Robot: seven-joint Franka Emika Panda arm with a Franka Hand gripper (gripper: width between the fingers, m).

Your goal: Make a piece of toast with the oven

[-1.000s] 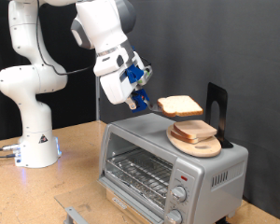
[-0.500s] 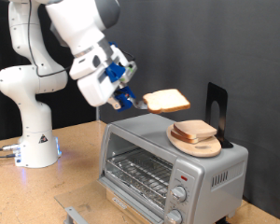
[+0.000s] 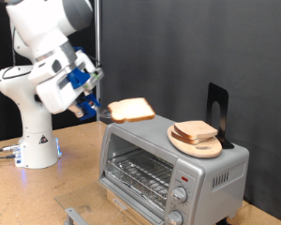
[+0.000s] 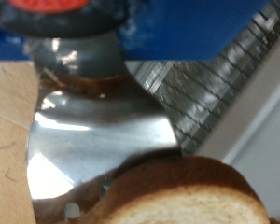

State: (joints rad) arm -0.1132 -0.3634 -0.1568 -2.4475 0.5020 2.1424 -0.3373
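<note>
So the jaws [image 3: 96, 105] are clamped on a metal spatula [image 4: 93, 140] carrying the piece of toast [image 3: 132, 110], hovering above the oven [image 3: 169, 169] top's 10 o'clock corner. The slice just rests loose there, so any tilt could slide it onto the tabletop [image 3: 47, 192].

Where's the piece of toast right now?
In the exterior view the piece of toast is in the air, held by the gripper, above the oven's left end and left of the stacked slices on top.
</note>
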